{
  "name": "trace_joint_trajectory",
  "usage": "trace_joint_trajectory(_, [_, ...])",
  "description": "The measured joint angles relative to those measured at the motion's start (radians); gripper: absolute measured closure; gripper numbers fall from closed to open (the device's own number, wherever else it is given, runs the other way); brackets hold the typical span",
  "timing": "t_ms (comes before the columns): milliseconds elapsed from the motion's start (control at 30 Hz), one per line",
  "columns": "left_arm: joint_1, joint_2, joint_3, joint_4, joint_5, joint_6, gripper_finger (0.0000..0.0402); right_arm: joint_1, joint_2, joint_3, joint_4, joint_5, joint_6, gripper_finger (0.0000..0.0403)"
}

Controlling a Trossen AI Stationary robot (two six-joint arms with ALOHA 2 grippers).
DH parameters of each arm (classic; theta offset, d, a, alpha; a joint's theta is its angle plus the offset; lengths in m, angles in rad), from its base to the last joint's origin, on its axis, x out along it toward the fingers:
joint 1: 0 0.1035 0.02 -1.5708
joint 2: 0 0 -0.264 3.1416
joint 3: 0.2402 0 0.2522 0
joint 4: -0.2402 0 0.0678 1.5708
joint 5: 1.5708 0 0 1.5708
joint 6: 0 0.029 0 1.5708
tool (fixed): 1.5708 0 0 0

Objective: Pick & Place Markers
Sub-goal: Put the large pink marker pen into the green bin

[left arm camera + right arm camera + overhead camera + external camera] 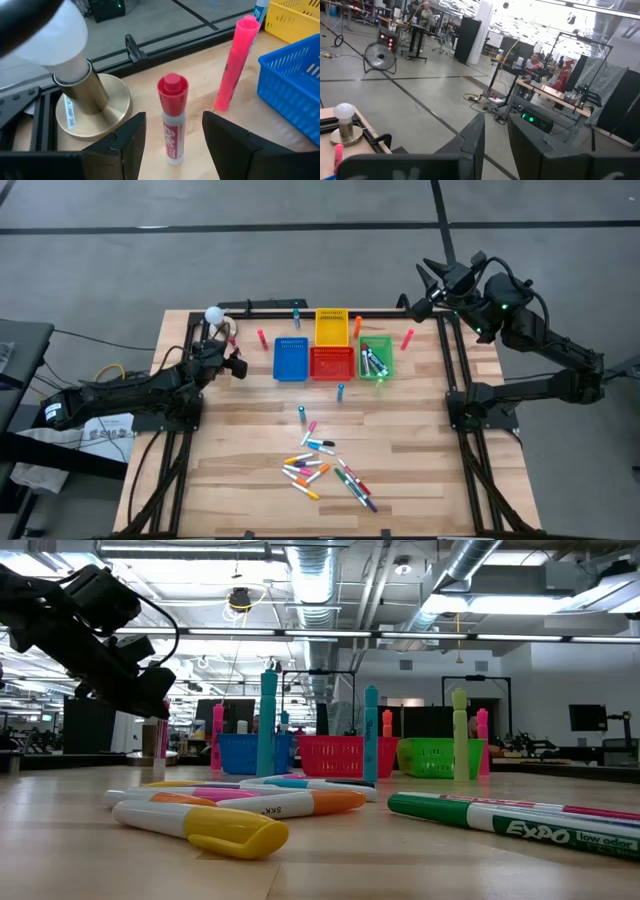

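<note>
Left gripper (172, 135): fingers apart, straddling upright red-capped white-barrelled marker (171, 117), no contact visible. Marker's long axis vertical, cap up. Risk: uneven closing tips it toward brass-based white bulb lamp (75, 75) on one side or standing pink marker (235, 62) beyond. Right gripper (495, 137): parked off table's far right corner, fingers slightly apart.

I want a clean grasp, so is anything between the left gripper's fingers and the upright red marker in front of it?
Nothing visible is. The left gripper is open, and the red marker stands upright in the gap between its fingers. The bulb's brass base and the pink marker stand off to either side, apart from it.
</note>
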Motion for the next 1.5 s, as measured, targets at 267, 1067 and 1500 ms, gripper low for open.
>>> trace_joint_trajectory(267, [0.05,0.0,0.0,0.026,0.081,0.083,0.0207,0.0,0.0,0.0,0.0,0.0,0.001,0.0329])
trace_joint_trajectory(1067, [0.14,0.032,0.0,0.102,0.175,0.14,0.0207,0.0,0.002,0.0,0.005,0.0,0.002,0.0329])
trace_joint_trajectory(1500, [0.143,0.106,0.0,0.184,0.188,0.14,0.0224,0.0,0.002,0.0,0.006,0.001,0.002,0.0329])
